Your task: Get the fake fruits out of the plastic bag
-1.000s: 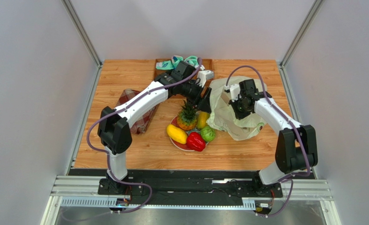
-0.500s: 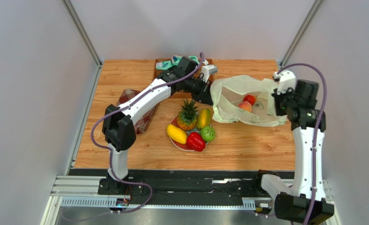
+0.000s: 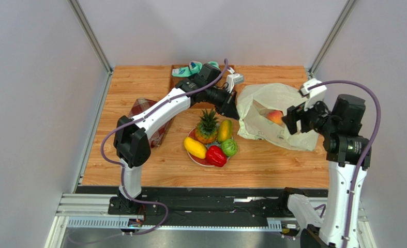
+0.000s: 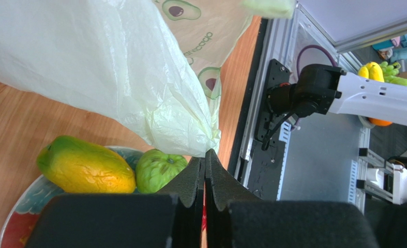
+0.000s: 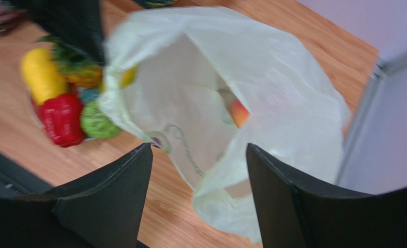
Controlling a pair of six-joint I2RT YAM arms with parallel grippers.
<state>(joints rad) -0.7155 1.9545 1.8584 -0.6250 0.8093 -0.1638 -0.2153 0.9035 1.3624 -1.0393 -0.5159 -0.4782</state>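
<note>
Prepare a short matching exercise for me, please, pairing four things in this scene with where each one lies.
Things:
1. peach
2. red bell pepper
3. socks
4. plaid cloth

Places:
A. on the plate, near side
B. at the far edge of the table
C. inside the plastic bag
D. on the table, left of the plate

Pairs: 1-C, 2-A, 3-B, 4-D.

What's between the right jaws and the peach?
Only the plastic bag itself, no other object; the peach lies inside it. Shows in top and right wrist views.
</note>
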